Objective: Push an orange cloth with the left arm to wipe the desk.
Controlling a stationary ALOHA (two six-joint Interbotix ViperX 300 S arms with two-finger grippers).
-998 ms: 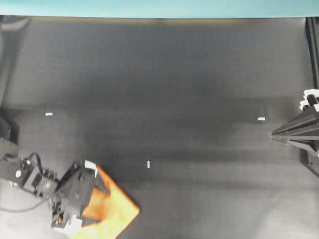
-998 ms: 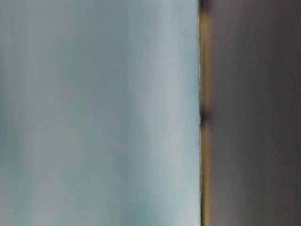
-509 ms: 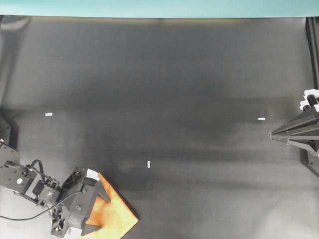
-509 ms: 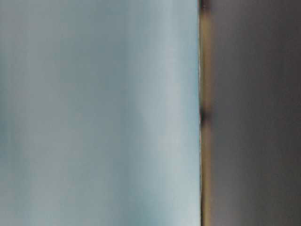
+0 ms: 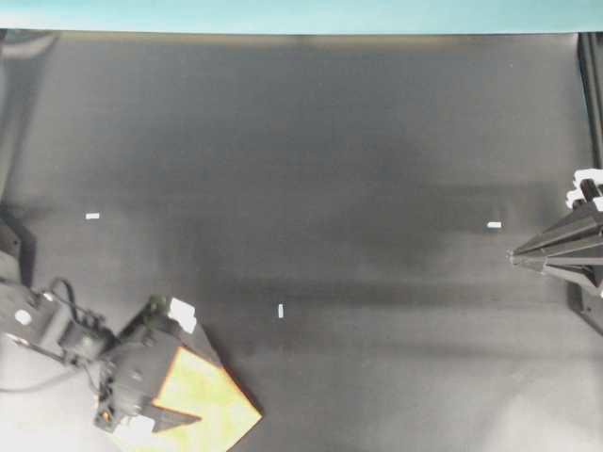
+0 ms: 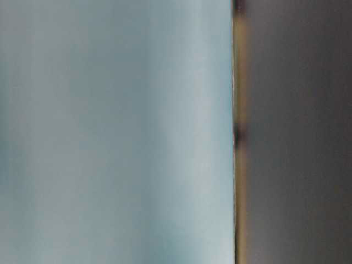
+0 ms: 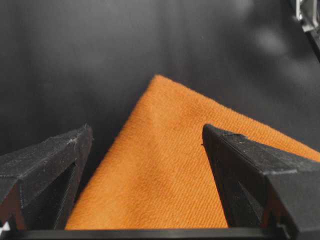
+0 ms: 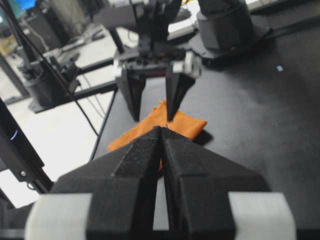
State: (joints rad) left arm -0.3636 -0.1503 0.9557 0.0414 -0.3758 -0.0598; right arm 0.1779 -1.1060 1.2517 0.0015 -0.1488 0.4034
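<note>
The orange cloth (image 5: pixel 219 403) lies flat on the black desk (image 5: pixel 330 169), at the front left corner. My left gripper (image 5: pixel 205 390) stands over it, open, with its two black fingers straddling the cloth's near part. In the left wrist view the cloth (image 7: pixel 165 175) fills the gap of the left gripper (image 7: pixel 145 132) and one corner points away; nothing is clamped. I cannot tell whether the tips press on the fabric. My right gripper (image 5: pixel 513 254) hovers at the right edge, shut and empty. It (image 8: pixel 160 129) faces the cloth (image 8: pixel 189 123) from across the desk.
Small white tape marks sit at the left (image 5: pixel 92 216), the middle (image 5: pixel 281 311) and the right (image 5: pixel 494 225) of the desk. The cloth lies close to the desk's front edge. The table-level view is a blur with nothing readable.
The left gripper and the cloth slid slightly toward the front edge, then the gripper shifted back a little over the cloth. Its jaws stayed open. The right arm has not moved.
</note>
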